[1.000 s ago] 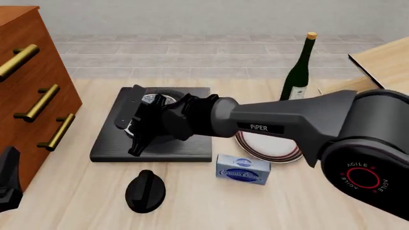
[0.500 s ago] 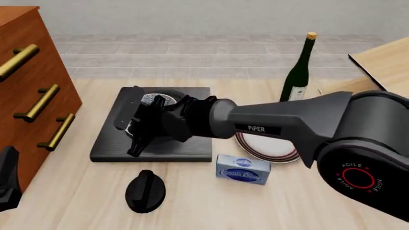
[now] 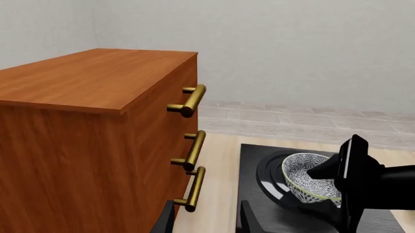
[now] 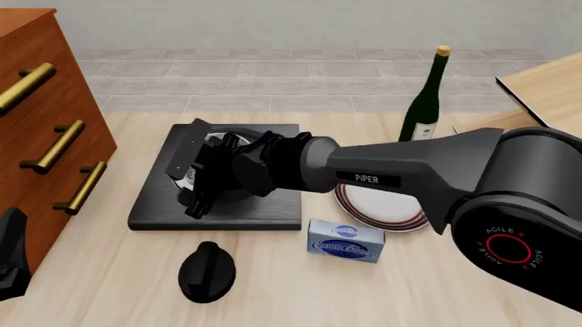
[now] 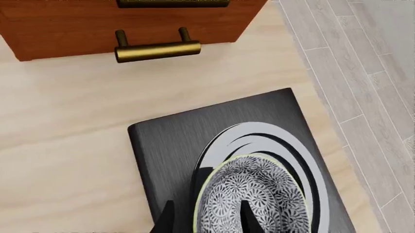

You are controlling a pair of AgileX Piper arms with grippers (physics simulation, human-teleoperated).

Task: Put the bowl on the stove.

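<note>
Pale wood tabletop carries the stove (image 4: 218,178), with the bowl (image 3: 310,183) over its rings; the right gripper (image 4: 193,170) straddles the rim, so spread wide before lifting (my judgement); only the left wrist view shows the bowl tilted; the left gripper (image 3: 207,217) stands parted, empty, beside the stove.

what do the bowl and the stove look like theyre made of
The bowl looks like glazed ceramic: dense black-and-white pattern, pale green rim. The stove looks like a matte black slab, possibly metal or stone, with glossy silver-grey burner rings; being a render, this stays uncertain.
</note>
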